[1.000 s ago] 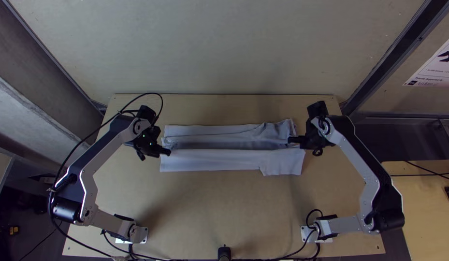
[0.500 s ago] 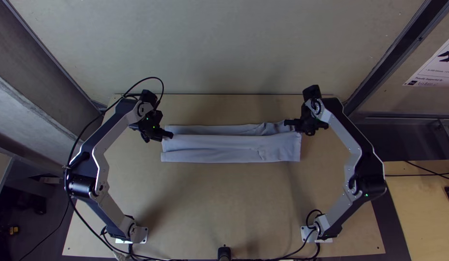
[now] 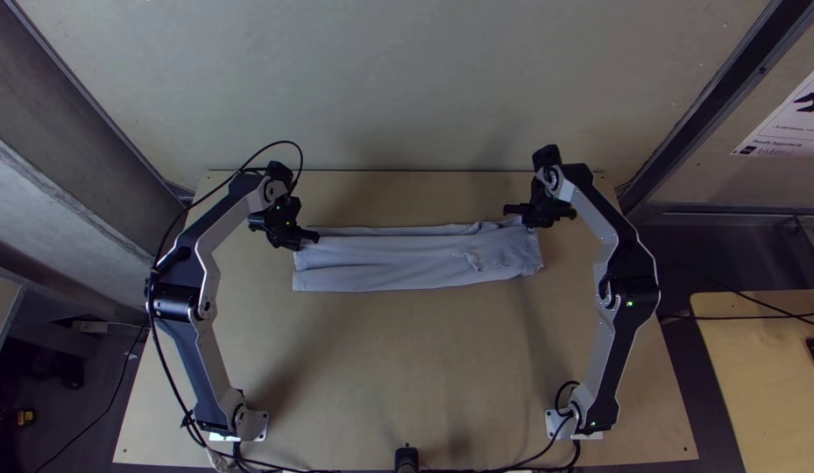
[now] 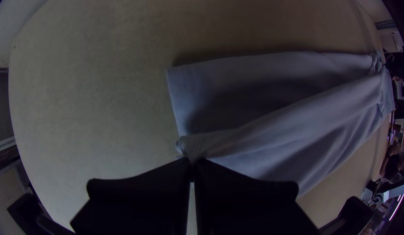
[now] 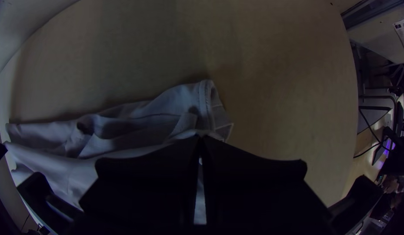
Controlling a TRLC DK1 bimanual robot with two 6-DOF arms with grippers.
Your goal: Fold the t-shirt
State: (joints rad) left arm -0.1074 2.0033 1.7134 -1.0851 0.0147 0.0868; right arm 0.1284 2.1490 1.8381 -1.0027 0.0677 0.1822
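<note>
In the top view, the left arm (image 3: 209, 350) rose from its base, leaned outward to the elbow (image 3: 179, 298), then bent inward to the wrist (image 3: 271, 188). The right arm (image 3: 608, 359) stood roughly as its mirror, its elbow (image 3: 633, 289) also swung outward and its forelink (image 3: 599, 215) slanting back in. The left gripper (image 3: 315, 236) and the right gripper (image 3: 510, 209) lay well apart, turned toward the middle. In the left wrist view, its flat black fingers (image 4: 141, 196) met at the tips; in the right wrist view, so did the other pair (image 5: 145, 182).
</note>
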